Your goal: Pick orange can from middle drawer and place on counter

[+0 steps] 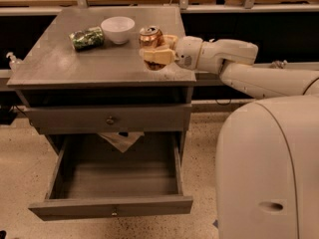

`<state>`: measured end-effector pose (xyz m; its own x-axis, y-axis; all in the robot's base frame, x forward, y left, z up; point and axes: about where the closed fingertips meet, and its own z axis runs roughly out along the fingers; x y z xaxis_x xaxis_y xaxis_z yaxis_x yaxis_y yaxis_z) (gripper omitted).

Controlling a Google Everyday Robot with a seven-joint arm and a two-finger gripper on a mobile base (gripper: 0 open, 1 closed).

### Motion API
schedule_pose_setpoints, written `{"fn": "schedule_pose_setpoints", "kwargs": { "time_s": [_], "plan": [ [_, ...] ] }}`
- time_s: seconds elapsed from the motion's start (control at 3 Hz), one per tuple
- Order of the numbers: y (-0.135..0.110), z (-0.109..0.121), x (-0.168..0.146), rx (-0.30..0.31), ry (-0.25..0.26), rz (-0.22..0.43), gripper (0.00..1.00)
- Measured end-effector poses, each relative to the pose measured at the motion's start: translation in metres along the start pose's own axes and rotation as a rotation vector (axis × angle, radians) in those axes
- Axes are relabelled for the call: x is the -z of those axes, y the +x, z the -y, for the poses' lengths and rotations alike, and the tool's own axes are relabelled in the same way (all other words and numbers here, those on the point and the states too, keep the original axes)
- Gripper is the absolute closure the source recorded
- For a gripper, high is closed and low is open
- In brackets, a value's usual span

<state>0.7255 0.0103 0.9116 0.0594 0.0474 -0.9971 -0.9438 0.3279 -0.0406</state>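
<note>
Orange can: stands upright in the gripper's hold over the right front part of the table, long axis vertical, silver pull-tab top facing up; whether its base touches the surface cannot be told.
Can finish: shiny copper-orange metal, cylindrical, its lower body hidden behind the fingers.
Gripper: reaches in from the right, its tan fingers pinched around the can's sides.
Arm: smooth cream-white shell, rounded at the wrist, stretched level across the table's right edge.
Table: broad grey wooden top, matte and worn, roughly square, with a faint sheen near the front.
White bowl: round and glossy, at the back of the table, just left of the can and apart from it.
Green can: patterned, lying on its side, long axis running left to right, just left of the bowl.
Middle drawer: pulled well out below the table, wide and shallow, grey wood, narrow front panel with a small pale knob.
Upper drawer: closed, taller grey front, dark round knob.
Pale crumpled sheet: hangs down behind the open drawer, beneath the upper one.
Robot's upper arm: big white rounded part filling the lower right, above a speckled floor.
</note>
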Motion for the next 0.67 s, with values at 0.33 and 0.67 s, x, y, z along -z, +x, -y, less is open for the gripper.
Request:
{"fn": "schedule_pose_setpoints", "kwargs": {
  "time_s": [0.33,0.67],
  "plan": [
    [0.01,0.015,-0.003,-0.016,0.029,0.019,1.0],
    [0.022,0.027,-0.003,-0.011,0.039,0.049,1.0]
  ]
}}
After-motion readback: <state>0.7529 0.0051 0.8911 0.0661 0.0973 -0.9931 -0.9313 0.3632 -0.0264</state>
